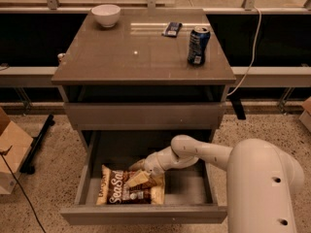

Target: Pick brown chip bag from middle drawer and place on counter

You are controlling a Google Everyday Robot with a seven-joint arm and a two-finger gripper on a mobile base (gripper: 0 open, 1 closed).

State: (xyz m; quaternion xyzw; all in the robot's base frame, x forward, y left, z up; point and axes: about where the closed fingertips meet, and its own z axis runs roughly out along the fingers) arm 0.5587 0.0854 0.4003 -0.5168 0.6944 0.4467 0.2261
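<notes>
The brown chip bag lies flat at the front left of the open middle drawer, white "Sea Salt" lettering facing up. My gripper reaches down into the drawer from the right, over the bag's upper right part. Its tan fingers stand apart, one on the bag's top face and one just behind its back edge. The bag rests on the drawer floor. The counter is the glossy grey-brown top of the cabinet above.
On the counter stand a white bowl at back left, a small dark packet at the back, and a blue soda can at right. A shut drawer front sits above the open drawer. A cardboard box stands at left.
</notes>
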